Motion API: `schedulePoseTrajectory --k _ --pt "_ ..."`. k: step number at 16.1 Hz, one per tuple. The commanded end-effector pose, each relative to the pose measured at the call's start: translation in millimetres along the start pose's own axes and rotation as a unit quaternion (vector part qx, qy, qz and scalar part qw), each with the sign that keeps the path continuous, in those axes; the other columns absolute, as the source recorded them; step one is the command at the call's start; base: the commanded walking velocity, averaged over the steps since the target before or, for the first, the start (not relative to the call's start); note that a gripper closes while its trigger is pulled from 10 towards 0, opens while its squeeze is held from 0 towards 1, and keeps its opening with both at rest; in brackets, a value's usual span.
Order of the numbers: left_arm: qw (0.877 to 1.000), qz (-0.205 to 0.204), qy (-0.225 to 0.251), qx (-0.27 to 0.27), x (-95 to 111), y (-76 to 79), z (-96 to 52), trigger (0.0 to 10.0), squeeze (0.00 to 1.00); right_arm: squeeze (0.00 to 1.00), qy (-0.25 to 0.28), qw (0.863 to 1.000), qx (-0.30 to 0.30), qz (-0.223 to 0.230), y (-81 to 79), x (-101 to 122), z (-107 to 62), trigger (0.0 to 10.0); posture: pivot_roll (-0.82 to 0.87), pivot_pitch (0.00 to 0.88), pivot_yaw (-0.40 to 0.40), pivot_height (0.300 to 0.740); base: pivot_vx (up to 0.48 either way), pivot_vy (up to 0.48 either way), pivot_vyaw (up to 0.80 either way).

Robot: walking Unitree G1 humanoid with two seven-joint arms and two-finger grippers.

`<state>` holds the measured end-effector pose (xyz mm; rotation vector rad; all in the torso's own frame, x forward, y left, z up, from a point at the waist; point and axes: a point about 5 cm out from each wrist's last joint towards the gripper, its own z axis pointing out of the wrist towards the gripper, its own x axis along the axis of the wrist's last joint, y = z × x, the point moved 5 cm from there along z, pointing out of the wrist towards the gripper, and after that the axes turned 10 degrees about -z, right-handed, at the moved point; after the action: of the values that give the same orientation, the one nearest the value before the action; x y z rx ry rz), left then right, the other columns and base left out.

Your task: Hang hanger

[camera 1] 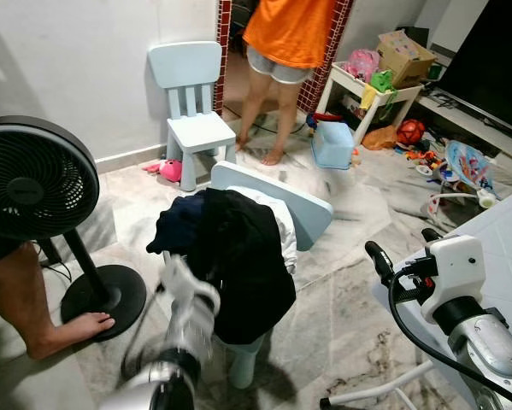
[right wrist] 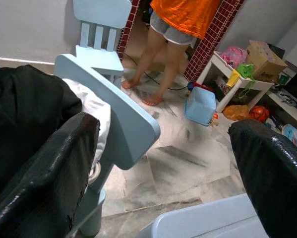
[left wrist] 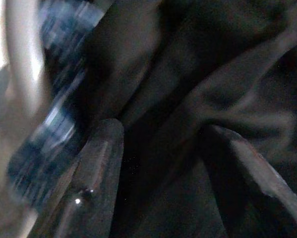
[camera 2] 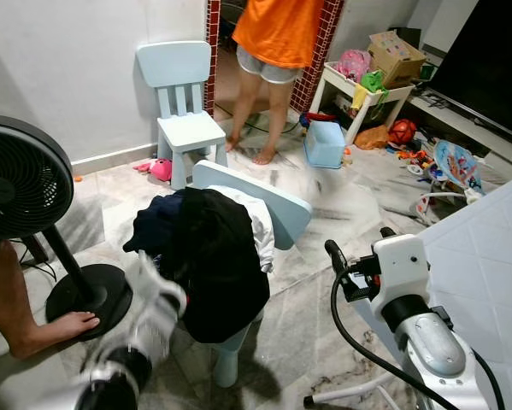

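A pile of dark clothes [camera 1: 238, 256] with a white garment [camera 1: 283, 229] under it lies over a small light-blue chair [camera 1: 303, 209] in front of me. I cannot make out a hanger. My left arm [camera 1: 185, 303], blurred, reaches up to the pile's near side. In the left wrist view my left gripper [left wrist: 173, 163] is open, its fingers [left wrist: 98, 168] spread right against the dark cloth. My right gripper [camera 1: 401, 243] is open in the air to the right of the chair, holding nothing; its fingers [right wrist: 44, 168] frame the chair back [right wrist: 123, 114].
A black standing fan [camera 1: 33, 175] is at the left, with a person's bare leg and foot [camera 1: 46, 320] beside its base. A second blue chair [camera 1: 191, 94] stands by the wall. A person in orange [camera 1: 285, 34] stands in the doorway. White table [camera 1: 508, 243] at right; toys behind.
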<state>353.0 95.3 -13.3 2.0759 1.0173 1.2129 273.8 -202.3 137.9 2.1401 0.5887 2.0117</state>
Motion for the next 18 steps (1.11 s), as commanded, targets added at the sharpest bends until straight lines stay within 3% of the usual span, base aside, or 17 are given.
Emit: schedulePoseTrajectory --k 1,2,4,5,7,15,18 --pt "1.0 0.024 -0.02 -0.004 -6.4 4.4 0.8 1.2 0.0 0.0 0.0 1.0 -0.011 -0.003 5.3 -0.6 1.0 10.0 -0.34 0.0 -0.13 0.74 0.0 0.0 0.0" --pt "0.999 0.04 -0.029 -0.004 -7.4 3.0 0.9 1.5 0.0 0.0 0.001 1.0 -0.012 -0.003 5.6 -0.3 2.1 10.0 -0.34 0.0 -0.131 0.74 0.0 0.0 0.0" --pt "0.998 0.041 -0.045 0.004 -12.3 -3.4 -0.3 0.4 0.0 0.0 0.003 1.0 -0.013 -0.003 6.0 1.0 4.0 10.0 -0.34 0.002 -0.132 0.74 0.0 0.0 0.0" --pt "0.998 0.038 -0.05 0.005 -14.3 -3.5 -0.4 2.2 0.0 0.0 0.003 1.0 -0.013 -0.003 5.5 1.3 4.1 10.0 -0.34 0.003 -0.134 0.74 0.0 0.0 0.0" --pt "0.998 0.042 -0.056 0.003 -17.1 -2.5 -0.7 0.0 0.0 0.0 0.003 1.0 -0.012 -0.004 5.2 1.1 4.0 10.0 -0.34 0.001 -0.136 0.74 0.0 0.0 0.0" --pt "0.997 0.045 -0.062 0.017 -15.5 -8.4 -0.6 0.0 0.0 0.0 0.007 1.0 -0.012 -0.001 2.2 1.8 12.1 10.0 -0.33 0.0 -0.126 0.74 0.0 0.0 0.0" --pt "0.996 0.066 -0.06 0.007 -9.6 -4.2 1.2 0.0 0.0 0.0 0.013 1.0 -0.016 0.002 2.7 2.8 17.0 10.0 -0.31 0.0 -0.118 0.74 0.0 0.0 0.0"
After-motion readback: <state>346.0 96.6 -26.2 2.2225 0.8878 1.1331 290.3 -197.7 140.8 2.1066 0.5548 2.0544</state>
